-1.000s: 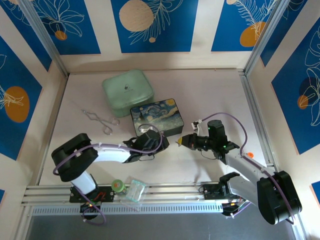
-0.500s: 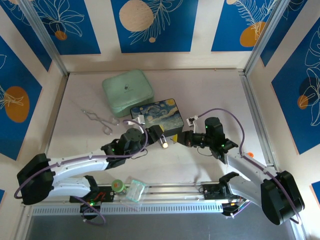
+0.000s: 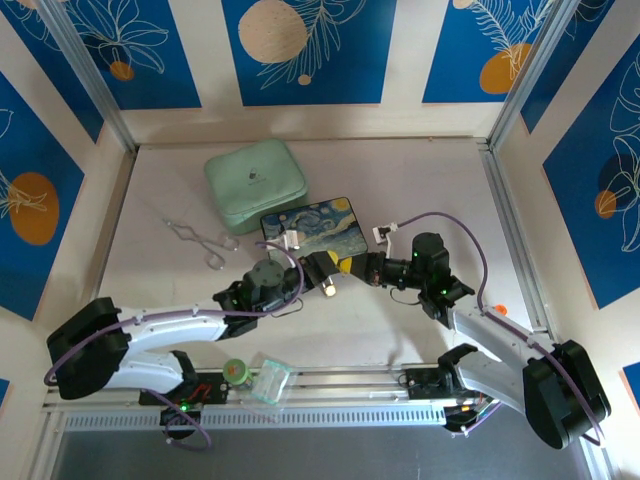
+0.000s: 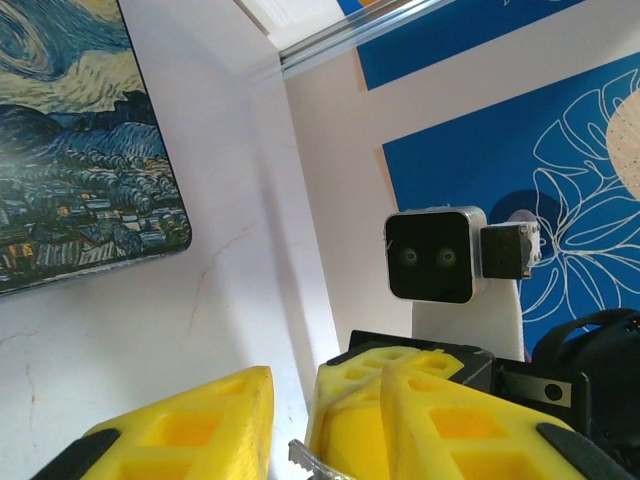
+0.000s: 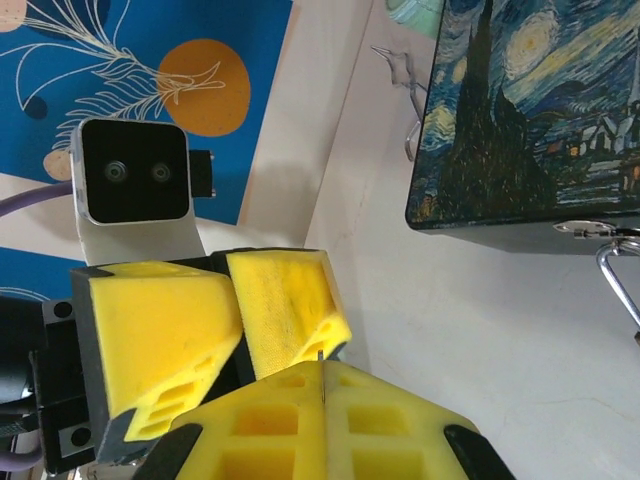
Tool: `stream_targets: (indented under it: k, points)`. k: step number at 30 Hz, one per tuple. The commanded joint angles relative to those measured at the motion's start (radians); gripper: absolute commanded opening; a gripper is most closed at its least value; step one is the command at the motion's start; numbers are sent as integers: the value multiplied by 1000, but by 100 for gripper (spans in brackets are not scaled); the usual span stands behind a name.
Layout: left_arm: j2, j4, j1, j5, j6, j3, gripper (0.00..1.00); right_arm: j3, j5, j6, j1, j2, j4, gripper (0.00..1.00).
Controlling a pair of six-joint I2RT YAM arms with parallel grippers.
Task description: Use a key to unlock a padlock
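The mint-green case (image 3: 255, 178) at the far left-centre of the counter (image 3: 430, 190) carries a small dark emblem, too small to read. The box (image 3: 318, 224) just beside its near corner bears a swirling night-sky painting print. Both hands meet just off the box's near edge. The right hand (image 5: 322, 375) is pressed together on the key (image 4: 305, 462), a thin toothed sliver standing out of the seam. The left hand (image 3: 328, 272) has its fingers (image 4: 190, 430) a little apart, set around the right hand's tip. In the right wrist view a thin silver loop (image 5: 612, 275) hangs under the box's clasp (image 5: 588, 228). Wire tongs (image 3: 200, 238) lie left of the box. Bare counter runs from the box to the right wall, and from the hands to the near rail (image 3: 350, 378), where a clear container (image 3: 270, 382) sits.
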Motion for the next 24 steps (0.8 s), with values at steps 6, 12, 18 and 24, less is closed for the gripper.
stream_targets:
  k: [6,12,18,24]
  points:
    - [35,64,-9,40,-41,4,28,20,9,21,15,5,43,0]
    - [41,65,-9,46,-54,8,12,22,12,26,21,8,49,0]
    - [57,96,-10,60,-89,5,5,22,27,34,29,14,59,0]
    - [49,99,-6,54,-76,2,0,21,37,27,27,14,34,44]
